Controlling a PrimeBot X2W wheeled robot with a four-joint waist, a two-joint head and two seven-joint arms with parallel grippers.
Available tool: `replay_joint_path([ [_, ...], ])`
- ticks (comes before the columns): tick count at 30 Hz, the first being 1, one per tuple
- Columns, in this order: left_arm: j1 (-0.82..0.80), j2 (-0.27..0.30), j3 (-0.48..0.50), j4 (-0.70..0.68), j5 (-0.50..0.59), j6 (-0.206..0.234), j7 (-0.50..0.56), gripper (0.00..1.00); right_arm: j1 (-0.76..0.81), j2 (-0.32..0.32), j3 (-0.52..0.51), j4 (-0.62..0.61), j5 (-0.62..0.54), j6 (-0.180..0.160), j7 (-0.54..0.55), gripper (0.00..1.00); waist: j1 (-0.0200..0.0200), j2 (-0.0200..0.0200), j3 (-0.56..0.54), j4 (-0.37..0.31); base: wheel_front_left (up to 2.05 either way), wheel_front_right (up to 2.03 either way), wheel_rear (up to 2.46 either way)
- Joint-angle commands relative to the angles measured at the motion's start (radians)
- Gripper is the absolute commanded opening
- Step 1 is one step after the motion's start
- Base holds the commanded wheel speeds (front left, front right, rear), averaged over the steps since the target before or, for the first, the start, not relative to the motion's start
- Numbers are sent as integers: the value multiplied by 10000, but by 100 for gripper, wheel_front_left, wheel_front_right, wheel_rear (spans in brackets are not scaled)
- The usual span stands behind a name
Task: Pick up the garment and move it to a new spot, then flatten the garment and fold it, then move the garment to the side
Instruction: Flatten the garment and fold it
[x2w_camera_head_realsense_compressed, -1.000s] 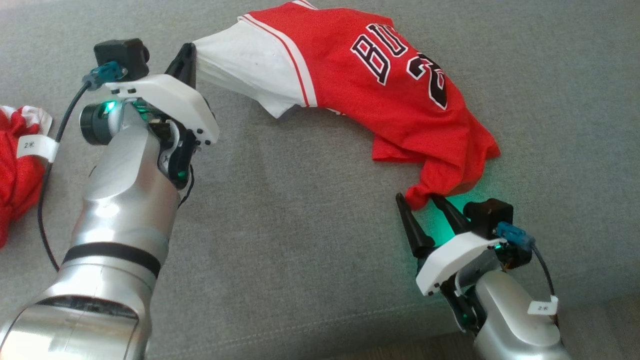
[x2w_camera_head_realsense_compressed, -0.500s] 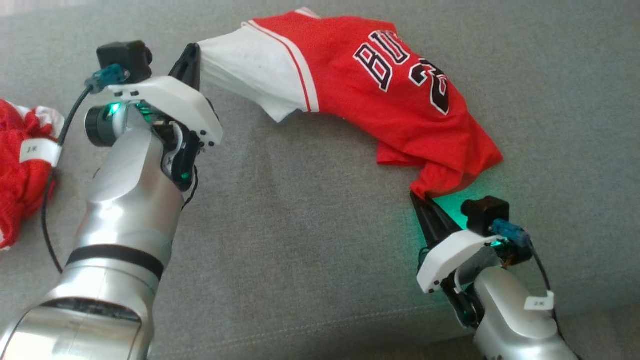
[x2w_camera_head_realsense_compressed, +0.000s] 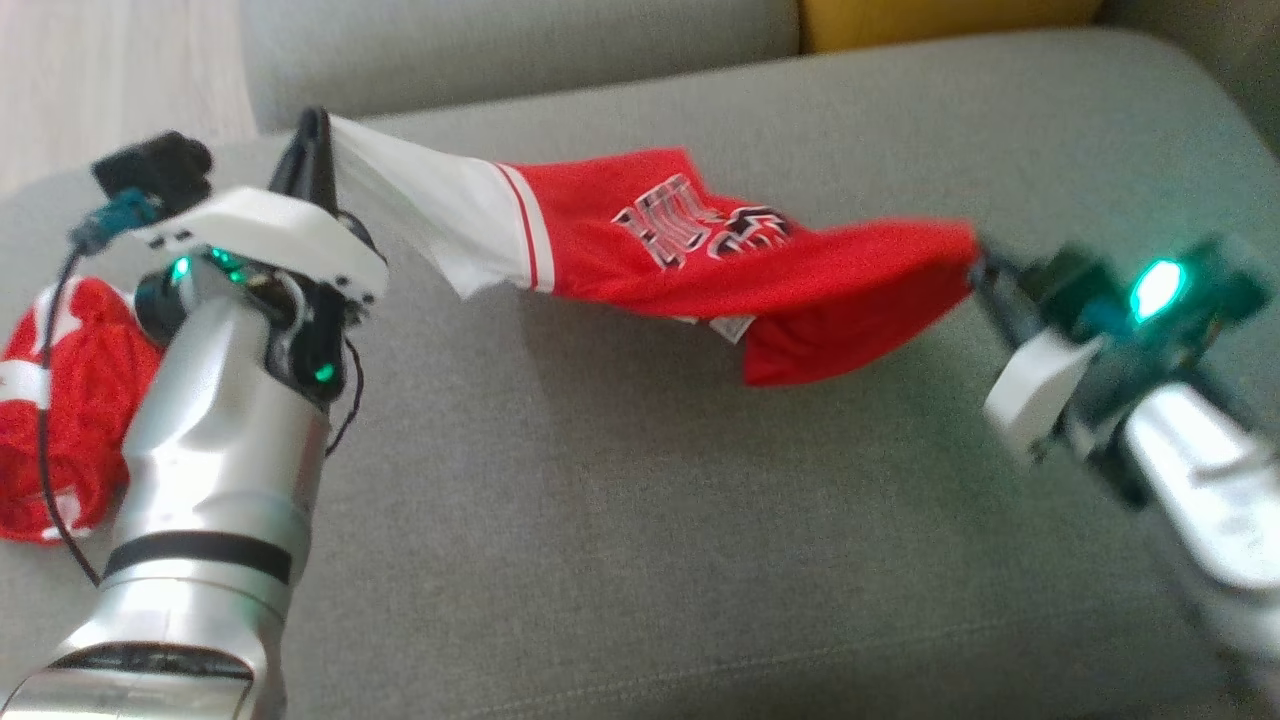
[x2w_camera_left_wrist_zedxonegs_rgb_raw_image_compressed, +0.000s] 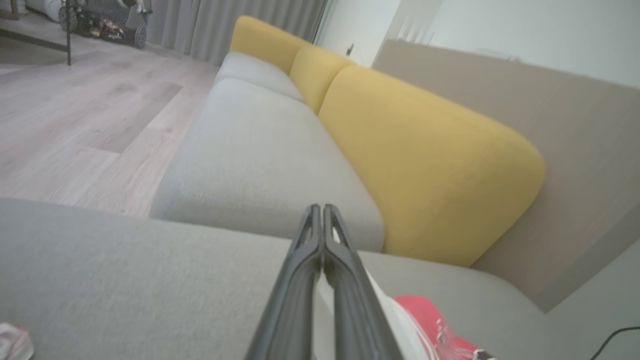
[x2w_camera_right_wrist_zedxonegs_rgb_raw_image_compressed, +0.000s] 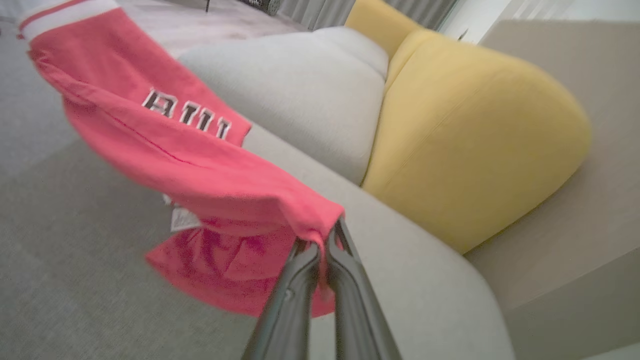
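Left pincer (x2w_camera_head_realsense_compressed: 316, 125): at ten o'clock in the head view, fingers pressed together on the white end of the jersey (x2w_camera_head_realsense_compressed: 700, 250). In its wrist view the left pincer (x2w_camera_left_wrist_zedxonegs_rgb_raw_image_compressed: 321, 209) shows tips touching, with white cloth trailing off toward five o'clock.
Right pincer (x2w_camera_head_realsense_compressed: 985, 262): at three o'clock and blurred in the head view. Its wrist view shows the right pincer (x2w_camera_right_wrist_zedxonegs_rgb_raw_image_compressed: 322, 241) clamped on a bunched red corner.
Jersey: strung between the two arms across the upper middle of the head view. It is off the seat, the top edge drawn fairly straight and a red flap sagging at about five o'clock from the lettering. From the right wrist the jersey (x2w_camera_right_wrist_zedxonegs_rgb_raw_image_compressed: 165, 140) slopes away toward ten o'clock.
Why held so: gripping opposite ends, well apart, likely lets the cloth's own weight pull out creases. It also lifts the piece whole for carrying to a fresh spot.
Sofa seat (x2w_camera_head_realsense_compressed: 600, 500): bare grey cushion beneath the jersey, a plausible landing place for flattening.
Red cloth (x2w_camera_head_realsense_compressed: 70, 400): a second crumpled piece at nine o'clock, touching neither arm.
Yellow cushion (x2w_camera_right_wrist_zedxonegs_rgb_raw_image_compressed: 475, 125): back rest beyond the seat, at about one o'clock in the head view.
Stage: carrying, by the look of it. Flattening and folding not yet done.
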Motion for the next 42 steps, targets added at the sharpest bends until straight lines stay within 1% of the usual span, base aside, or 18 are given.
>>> replay_joint_path([
  [1, -395, 442, 342, -591, -129, -43, 9, 0, -622, -375, 251, -599, 260, -7, 116, 0, 1, 0, -373, 58, 0, 0, 0],
  [3, -400, 477, 496, -1138, -367, -64, 161, 0, -1166, -1060, 691, -1031, 574, -7, 307, 0, 1, 0, -558, 114, 0, 0, 0],
  [6, -311, 529, 698, -2157, -671, -1, 492, 0, -1980, -1908, 1277, -1348, 907, -7, 412, 0, 1, 0, -823, 210, 0, 0, 0],
  [11, 90, 583, 997, -4408, -1142, 438, 1336, 0, -3235, -2898, 2125, -1355, 1233, -7, 389, 0, 1, 0, -1188, 406, 0, 0, 0],
  [14, 572, 623, 1032, -6001, -1327, 814, 2047, 0, -3755, -3532, 2888, -1553, 1757, -7, 461, 0, 1, 0, -1357, 562, 0, 0, 0],
  [16, 1000, 648, 1009, -7107, -1427, 1087, 2557, 0, -4003, -4100, 3453, -1899, 2278, -7, 681, 0, 1, 0, -1453, 673, 0, 0, 0],
  [20, 1915, 727, 1037, -9372, -1709, 1741, 3668, 0, -4336, -5417, 4496, -3144, 3775, -7, 1513, 0, 1, 0, -1487, 817, 0, 0, 0],
  [22, 2234, 812, 1109, -10352, -1804, 2090, 4132, 0, -4533, -6053, 4798, -3782, 4256, -7, 1989, 0, 1, 0, -1397, 857, 0, 0, 0],
  [24, 2386, 899, 1144, -11096, -1840, 2367, 4509, 0, -4740, -6515, 4984, -4242, 4661, -7, 2372, 0, 1, 0, -1222, 876, 0, 0, 0],
  [25, 2386, 899, 1144, -11096, -1840, 2367, 4509, 0, -4740, -6515, 4984, -4242, 4661, -7, 2372, 0, 1, 0, -1222, 876, 0, 0, 0],
  [27, 2361, 1034, 1117, -11477, -1763, 2540, 4793, 0, -5036, -6766, 5153, -4502, 4832, -7, 2655, 0, 1, 0, -995, 850, 0, 0, 0],
  [28, 2290, 1089, 1094, -11531, -1722, 2599, 4903, 0, -5211, -6762, 5218, -4548, 4940, -7, 2732, 0, 1, 0, -856, 815, 0, 0, 0],
  [29, 2005, 1131, 1036, -11395, -1681, 2669, 5065, 0, -5644, -6639, 5404, -4453, 5070, -7, 2844, 0, 1, 0, -506, 741, 0, 0, 0],
  [33, 654, 1186, 854, -10433, -1520, 2597, 5215, 0, -7019, -6217, 5896, -3723, 5125, -7, 2894, 0, 1, 0, 773, 642, 0, 0, 0],
  [36, -910, 1149, 886, -9156, -1388, 2474, 4945, 0, -8443, -5691, 6296, -2648, 4901, -7, 2563, 0, 1, 0, 1794, 653, 0, 0, 0],
  [38, -2020, 1040, 972, -8120, -1308, 2384, 4499, 0, -9359, -5236, 6474, -1637, 4654, -7, 2120, 0, 1, 0, 2253, 734, 0, 0, 0],
  [40, -3178, 964, 1080, -7126, -1169, 2284, 3875, 0, -10300, -4772, 6487, -500, 4197, -7, 1546, 0, 1, 0, 2626, 839, 0, 0, 0],
  [42, -4336, 834, 1228, -6302, -1105, 2191, 3177, 0, -11319, -4285, 6107, 703, 3523, -7, 725, 0, 1, 0, 2994, 968, 0, 0, 0],
])
